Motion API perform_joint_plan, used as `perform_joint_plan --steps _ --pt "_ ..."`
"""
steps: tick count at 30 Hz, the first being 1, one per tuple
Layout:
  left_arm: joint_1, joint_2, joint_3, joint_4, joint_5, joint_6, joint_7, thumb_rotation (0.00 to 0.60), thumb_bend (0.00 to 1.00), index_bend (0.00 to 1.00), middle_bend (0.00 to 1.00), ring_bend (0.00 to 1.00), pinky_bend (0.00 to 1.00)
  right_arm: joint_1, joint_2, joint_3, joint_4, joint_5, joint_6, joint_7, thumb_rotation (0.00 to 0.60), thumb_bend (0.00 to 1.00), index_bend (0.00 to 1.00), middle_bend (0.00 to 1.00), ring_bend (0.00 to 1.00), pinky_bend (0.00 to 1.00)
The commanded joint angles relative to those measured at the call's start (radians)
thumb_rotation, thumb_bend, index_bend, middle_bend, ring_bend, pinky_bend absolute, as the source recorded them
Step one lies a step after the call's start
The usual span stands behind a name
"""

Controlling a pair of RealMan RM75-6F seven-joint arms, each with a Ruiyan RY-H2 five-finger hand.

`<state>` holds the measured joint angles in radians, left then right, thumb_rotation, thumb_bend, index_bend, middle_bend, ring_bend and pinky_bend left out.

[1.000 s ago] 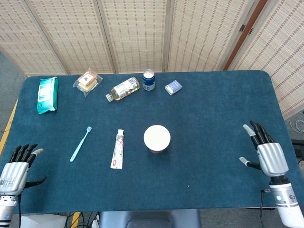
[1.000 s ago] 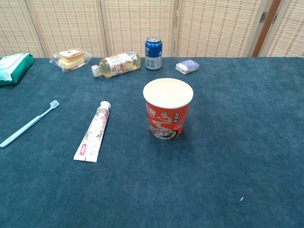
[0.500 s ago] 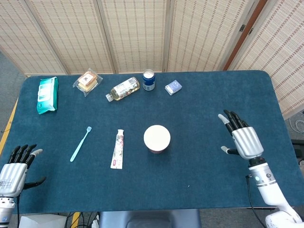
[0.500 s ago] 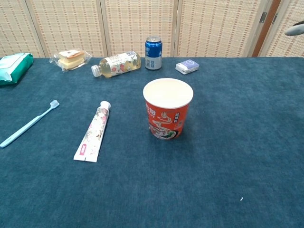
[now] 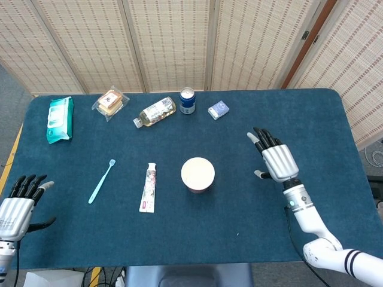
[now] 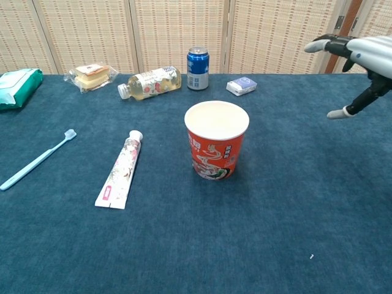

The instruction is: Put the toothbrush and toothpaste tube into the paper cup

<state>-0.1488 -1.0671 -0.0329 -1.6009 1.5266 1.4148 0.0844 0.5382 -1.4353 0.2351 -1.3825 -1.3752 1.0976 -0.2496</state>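
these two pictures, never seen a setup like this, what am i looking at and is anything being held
It is a two-armed robot with human-like hands at a blue table. One picture looks down from its head, the other forward from its chest. The right hand hovers open beside the paper cup; the left hand waits open at the table's near corner. Neither holds anything. The toothbrush and toothpaste tube lie flat left of the cup. Along the far edge: wipes, a wrapped snack, a bottle, a can, a small box.

paper cup (image 6: 217,145): glossy print | table (image 6: 294,202): matt blue cloth | can (image 6: 197,60): shiny metal
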Motion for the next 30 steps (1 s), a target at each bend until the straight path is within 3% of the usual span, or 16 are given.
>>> perform_joint_plan --steps 1,17,30 --pt "-0.011 0.018 -0.006 0.000 -0.002 -0.013 -0.004 0.600 0.00 0.20 0.12 0.07 0.05 0.039 -0.053 0.003 0.053 0.013 -0.037 -0.001 0.600 0.00 0.00 0.00 0.00 0.30" --pt "-0.011 0.055 -0.002 0.057 -0.032 -0.035 -0.100 0.600 0.00 0.20 0.12 0.07 0.05 0.192 -0.257 -0.002 0.233 0.014 -0.120 -0.016 0.600 0.00 0.00 0.00 0.00 0.30" --pt "0.006 0.068 0.001 0.091 -0.039 -0.015 -0.148 0.600 0.00 0.20 0.12 0.07 0.05 0.250 -0.390 -0.021 0.394 -0.020 -0.115 0.091 0.600 0.00 0.00 0.00 0.00 0.30"
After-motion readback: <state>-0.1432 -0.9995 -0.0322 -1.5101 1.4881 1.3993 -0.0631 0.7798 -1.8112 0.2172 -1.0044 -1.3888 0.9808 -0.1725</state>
